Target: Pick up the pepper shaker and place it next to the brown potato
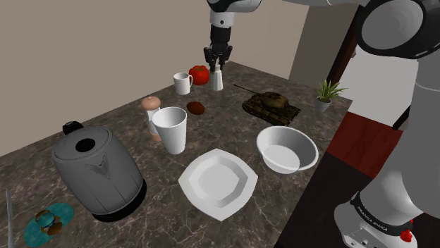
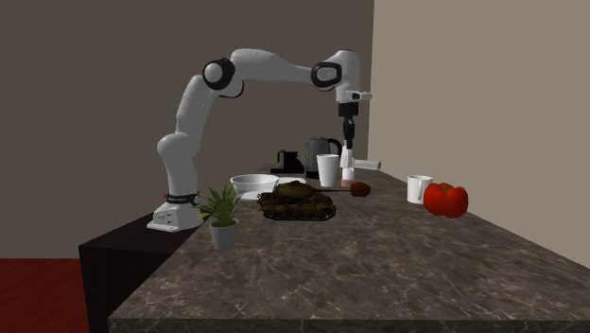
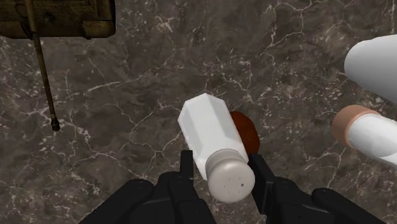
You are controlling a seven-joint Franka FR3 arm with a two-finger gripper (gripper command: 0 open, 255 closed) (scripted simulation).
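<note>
On a dark marbled table (image 1: pixel 233 123), a white pepper shaker (image 3: pixel 213 143) was held clamped between the black fingers (image 3: pixel 186 167) of the gripper (image 3: pixel 224 175), raised over the brown potato (image 3: pixel 247 130). Lettering (image 1: pixel 371 215) on the arm's base read FRANKA EMIKA.

White faceted pepper shaker with grey domed perforated cap (image 3: pixel 213 143): was clasped just below cap between fingers of black gripper (image 3: pixel 222 159). Hung upright in shoulder view (image 1: pixel 217 79).

Small brown oval potato (image 1: pixel 195 108): lay on dark marbled counter (image 1: pixel 296 201). In wrist view it was partly hidden behind shaker body (image 3: pixel 247 132).
</note>
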